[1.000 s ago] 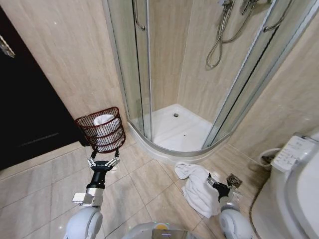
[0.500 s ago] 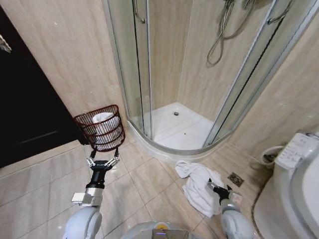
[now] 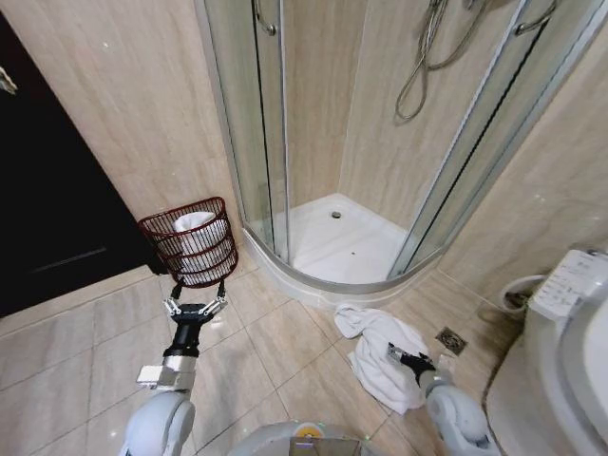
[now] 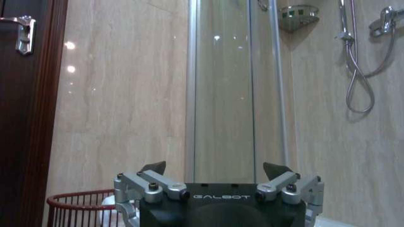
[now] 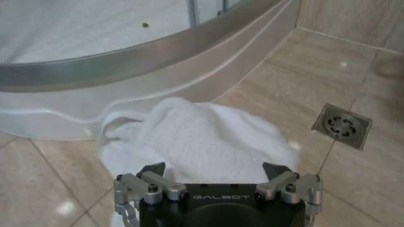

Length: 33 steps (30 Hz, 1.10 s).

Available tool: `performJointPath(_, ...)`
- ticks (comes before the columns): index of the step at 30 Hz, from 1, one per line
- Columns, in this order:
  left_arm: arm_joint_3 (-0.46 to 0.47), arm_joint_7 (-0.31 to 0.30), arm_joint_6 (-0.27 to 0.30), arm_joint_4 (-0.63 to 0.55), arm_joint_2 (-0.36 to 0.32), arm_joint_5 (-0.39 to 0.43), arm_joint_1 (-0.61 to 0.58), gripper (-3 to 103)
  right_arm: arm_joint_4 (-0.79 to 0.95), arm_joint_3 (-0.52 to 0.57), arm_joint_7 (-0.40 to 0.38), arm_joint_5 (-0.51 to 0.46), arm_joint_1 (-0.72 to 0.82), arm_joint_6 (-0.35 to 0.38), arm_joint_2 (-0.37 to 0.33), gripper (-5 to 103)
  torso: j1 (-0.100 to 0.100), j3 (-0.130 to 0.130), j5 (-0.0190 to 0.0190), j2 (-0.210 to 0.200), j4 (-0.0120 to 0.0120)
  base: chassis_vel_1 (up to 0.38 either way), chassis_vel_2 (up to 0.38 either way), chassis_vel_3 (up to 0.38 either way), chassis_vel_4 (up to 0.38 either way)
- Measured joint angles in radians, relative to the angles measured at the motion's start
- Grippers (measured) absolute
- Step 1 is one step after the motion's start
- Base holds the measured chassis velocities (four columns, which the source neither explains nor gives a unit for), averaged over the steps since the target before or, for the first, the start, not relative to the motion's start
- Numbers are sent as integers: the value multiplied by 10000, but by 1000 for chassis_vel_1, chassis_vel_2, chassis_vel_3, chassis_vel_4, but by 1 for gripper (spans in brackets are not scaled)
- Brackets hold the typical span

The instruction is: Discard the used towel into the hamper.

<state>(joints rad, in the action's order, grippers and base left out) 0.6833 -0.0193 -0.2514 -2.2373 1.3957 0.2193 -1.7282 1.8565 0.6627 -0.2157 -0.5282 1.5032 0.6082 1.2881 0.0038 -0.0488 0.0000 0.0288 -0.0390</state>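
The used towel (image 3: pixel 380 356) lies crumpled on the floor tiles (image 3: pixel 275 347), just beside the curved sill of the shower tray (image 3: pixel 332 242) and near the floor drain (image 3: pixel 449 340). It rests flat and loose, not gripped by anything.

The right claw (image 3: pixel 404 358) hangs low directly over the towel's near edge, its fingers (image 5: pixel 151 169) spread with white cloth visible between them in the right wrist view. This posture appears suited to a downward pinch on a fold; the grasp is judged not yet made.

The hamper (image 3: pixel 188 242) stands against the wall between the dark door (image 3: pixel 47 218) and the shower's glass panel (image 3: pixel 256 133), well apart from the towel. White material already sits inside it.

The left claw (image 3: pixel 197 309) is held spread just in front of the hamper, pointing toward it and empty. It seems idle while the right arm works.
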Motion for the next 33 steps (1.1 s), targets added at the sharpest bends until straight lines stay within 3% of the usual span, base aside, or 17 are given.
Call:
performJointPath(7, 41, 1, 104, -54, -22, -25, -14, 100, -994, -171, 120, -63, -471, -50, -401, 100, 1, -20, 1, 26, 1, 0, 0, 0, 0)
performJointPath(10, 89, 1, 214, -58, -78, -72, -15, 100, -1652, -371, 620, 62, -729, -344, -679, 100, 7, -35, 0, 46, 2, 0, 0, 0, 0)
performJointPath(22, 52, -7, 538, -163, -94, -288, 51, 100, -2674, -516, 1283, -16, -1321, -358, -718, 100, 13, -58, -2, 75, 2, 0, 0, 0, 0)
performJointPath(33, -245, -34, 711, -227, 146, -580, 109, 100, -3249, -548, 1786, 15, -1538, -891, -686, 103, 17, -71, -1, 91, 1, 0, 0, 0, 0)
